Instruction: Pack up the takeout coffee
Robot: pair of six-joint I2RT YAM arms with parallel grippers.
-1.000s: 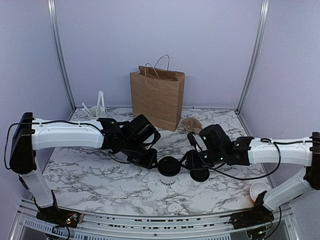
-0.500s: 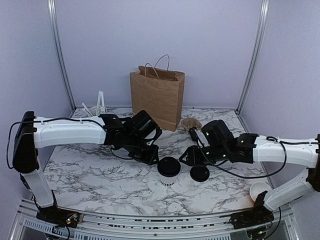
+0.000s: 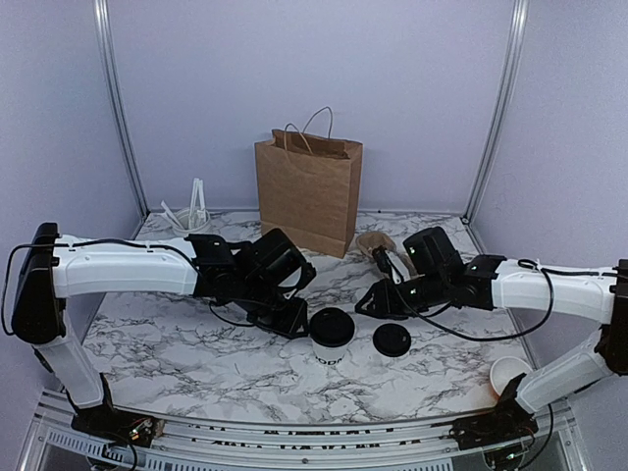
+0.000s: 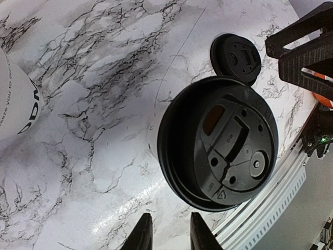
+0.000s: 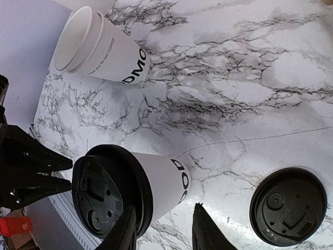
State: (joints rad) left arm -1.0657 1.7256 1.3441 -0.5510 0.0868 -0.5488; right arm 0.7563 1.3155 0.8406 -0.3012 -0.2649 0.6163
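The coffee [image 3: 332, 332] stands upright near the front middle of the marble worktop [image 3: 177, 343], lid on, black lettering on its white side. It sits between the two grippers and neither touches it.

The left gripper [image 3: 292, 322] hangs low just beside the coffee's left side. In its wrist view its jaws show a narrow gap with only bare worktop in it, and the coffee's lid [image 4: 218, 151] lies just past the fingertips [image 4: 144, 232].

The right gripper [image 3: 371, 302] is to the coffee's right and a little farther back, near but apart from it. Its jaws stand somewhat wider than the left's and hold nothing. From its wrist camera the coffee lies beyond the fingertips [image 5: 204, 226].

A loose lid [image 3: 392, 340] lies flat on the worktop close to the coffee's right, not touching it, below the right gripper.

A stack of lidless cups [image 5: 101, 47] with the same lettering is behind and to the left of the coffee, by the left gripper.

A brown paper bag [image 3: 308, 191] stands upright at the back, top open, handles up. A small brown wad [image 3: 376, 243] lies by its right foot; what it is cannot be told.
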